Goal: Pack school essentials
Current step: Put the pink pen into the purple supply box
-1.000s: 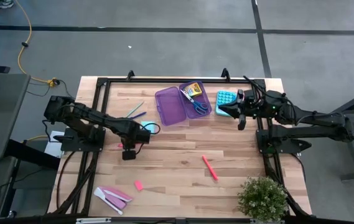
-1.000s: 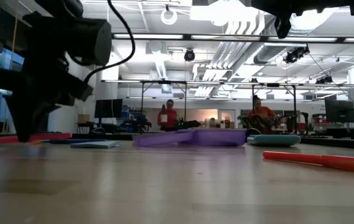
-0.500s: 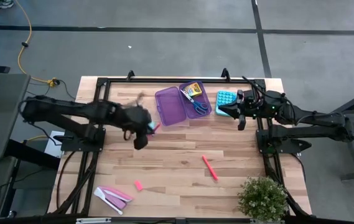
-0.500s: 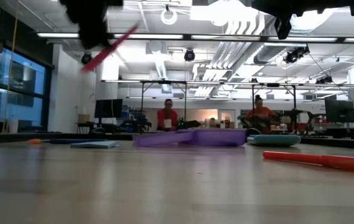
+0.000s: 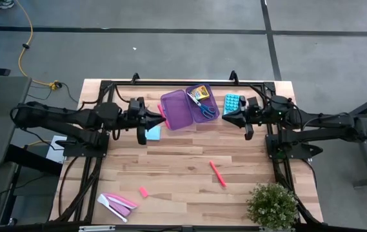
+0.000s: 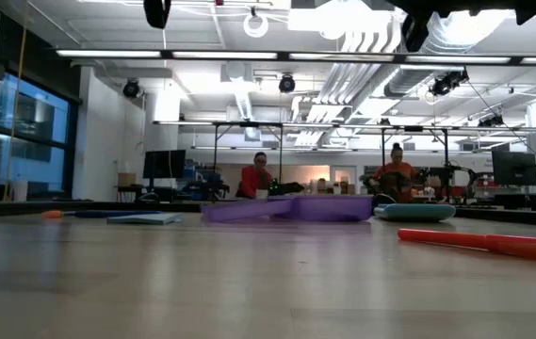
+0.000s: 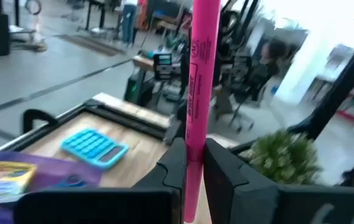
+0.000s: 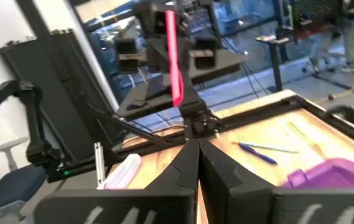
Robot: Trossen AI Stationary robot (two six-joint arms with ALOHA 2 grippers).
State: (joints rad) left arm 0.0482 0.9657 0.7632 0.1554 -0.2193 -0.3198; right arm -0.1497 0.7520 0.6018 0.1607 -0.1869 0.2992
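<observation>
We see the left gripper (image 5: 159,120) raised above the desk (image 5: 183,169), its jaws pinching a pink marker (image 7: 198,93) near its lower end so that the marker stands up between them. From above, the gripper sits just beside the open purple case (image 5: 189,107), over the light-blue notepad (image 5: 153,133). In the right wrist view the same marker (image 8: 173,59) shows upright in the far gripper.

The right gripper (image 5: 226,116) hovers on the other side of the case, close to the light-blue calculator (image 5: 232,102), with its jaws pressed together and holding nothing.

Inside the case lie the yellow crayon box (image 5: 199,91) and the blue-handled scissors (image 5: 204,108). A blue pencil (image 8: 259,153) and a green pencil (image 8: 298,129) lie on the desk beyond the case in the right wrist view. A second pink marker (image 5: 217,173) lies alone in the middle of the desk, well apart from the case, and a small pink eraser (image 5: 143,192) lies near the front edge. Close to it, at the front left corner, are flat pink-and-white pieces (image 5: 116,204). A potted plant (image 5: 271,206) stands at the front right corner.

In the low view, two people in red (image 6: 257,176) sit in the room behind the desk.
</observation>
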